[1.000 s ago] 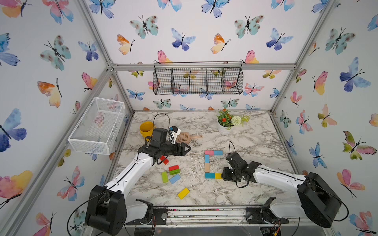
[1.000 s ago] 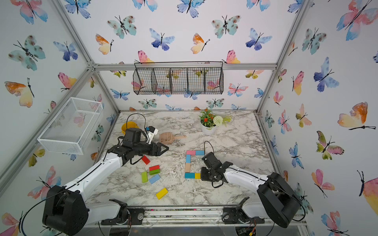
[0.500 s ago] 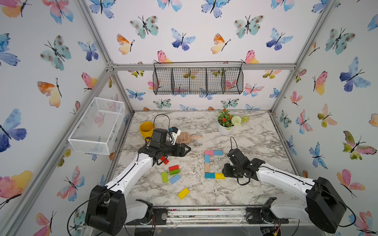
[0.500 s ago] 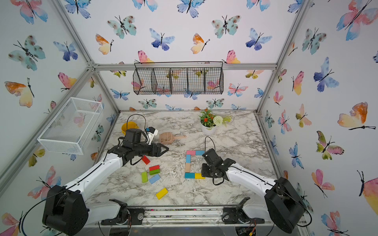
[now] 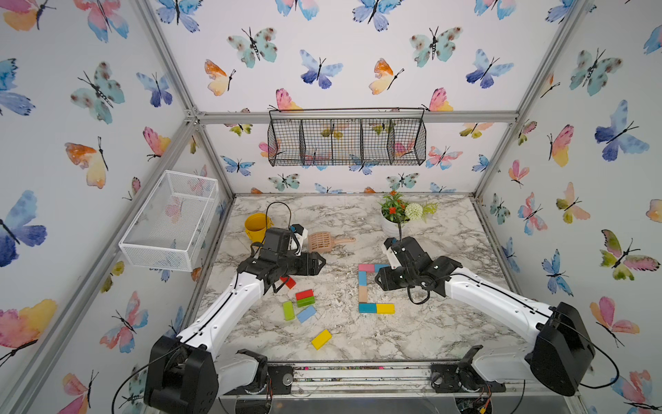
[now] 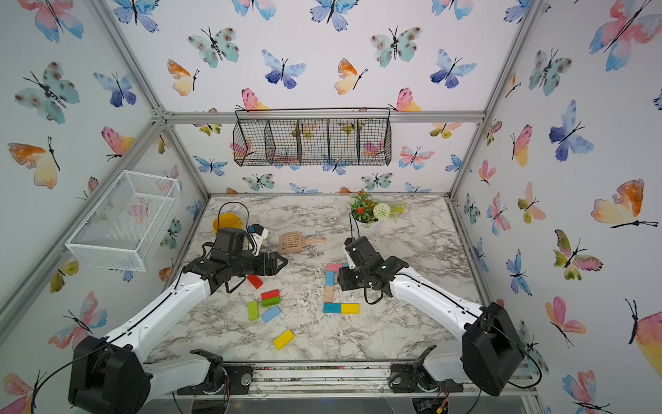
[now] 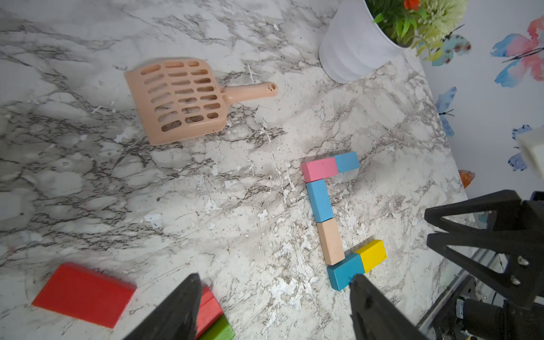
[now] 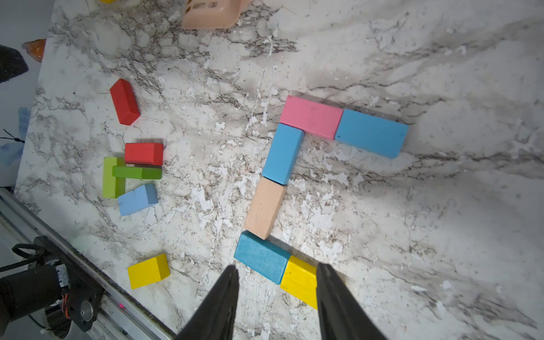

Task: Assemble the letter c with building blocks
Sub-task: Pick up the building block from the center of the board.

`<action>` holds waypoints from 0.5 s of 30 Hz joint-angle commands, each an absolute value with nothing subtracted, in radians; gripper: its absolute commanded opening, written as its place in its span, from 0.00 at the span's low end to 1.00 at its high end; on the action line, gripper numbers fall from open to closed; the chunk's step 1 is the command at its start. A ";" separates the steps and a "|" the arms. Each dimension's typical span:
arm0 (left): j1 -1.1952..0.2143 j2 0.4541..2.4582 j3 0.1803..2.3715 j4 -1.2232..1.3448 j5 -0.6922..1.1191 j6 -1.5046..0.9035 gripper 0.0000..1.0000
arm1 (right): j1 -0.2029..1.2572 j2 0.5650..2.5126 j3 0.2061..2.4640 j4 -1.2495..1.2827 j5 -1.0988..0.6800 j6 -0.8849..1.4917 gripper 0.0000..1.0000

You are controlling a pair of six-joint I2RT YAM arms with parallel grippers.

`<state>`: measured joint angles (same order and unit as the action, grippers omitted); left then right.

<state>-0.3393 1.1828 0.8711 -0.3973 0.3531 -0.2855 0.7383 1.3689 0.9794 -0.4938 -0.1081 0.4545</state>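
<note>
Moved: right gripper (image 8: 276, 267) has pulled back from the yellow end block (image 8: 298, 279) toward the far side, and its jaws are wider than before; the left arm and every block lie unchanged.
Right side: jaws apart with nothing between them, hanging over the mouth of the letter, just right of its spine.
Left side: left gripper (image 7: 273, 278) has its jaws wide apart and empty, raised over the left part of the marble table (image 5: 447, 322), near the tan scoop (image 7: 176, 100).
Letter: lies right of centre and opens to the right. Pink block (image 8: 312, 117) and light blue block (image 8: 371, 133) form the far arm, blue block (image 8: 282, 153) and tan block (image 8: 265, 207) the spine, teal block (image 8: 262, 256) and the yellow end block the near arm, each touching the next.
Spares: left of the letter and well apart from it: red block (image 5: 288, 282) farthest, red-and-green pair (image 5: 304, 295), lime block (image 5: 287, 310), pale blue block (image 5: 306, 313), loose yellow block (image 5: 321, 338) nearest.
Progress: the C looks complete, or all but.
Handling: probably light, stiff painted wood, not fragile, smooth enough to skid on the marble.
Hold: across the narrow width at mid-length, jaws on the two long sides; a nudge would likely shove the neighbours.
</note>
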 commanded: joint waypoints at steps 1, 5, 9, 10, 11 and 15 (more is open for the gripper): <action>-0.332 1.121 0.863 -0.477 0.253 -0.386 0.79 | 0.733 1.392 1.006 -0.524 -0.133 0.355 0.47; -0.333 1.052 0.832 -0.533 0.160 -0.491 0.77 | 0.733 1.415 1.012 -0.520 -0.161 0.318 0.51; -0.357 1.020 0.831 -0.619 0.094 -0.544 0.74 | 0.733 1.423 1.002 -0.499 -0.161 0.308 0.53; -0.373 1.019 0.831 -0.636 0.081 -0.554 0.74 | 0.733 1.423 0.996 -0.491 -0.161 0.308 0.53; -0.391 1.020 0.831 -0.652 0.066 -0.565 0.74 | 0.733 1.423 0.992 -0.480 -0.166 0.306 0.56; -0.452 1.048 0.823 -0.695 0.020 -0.606 0.78 | 0.734 1.431 0.987 -0.463 -0.185 0.304 0.61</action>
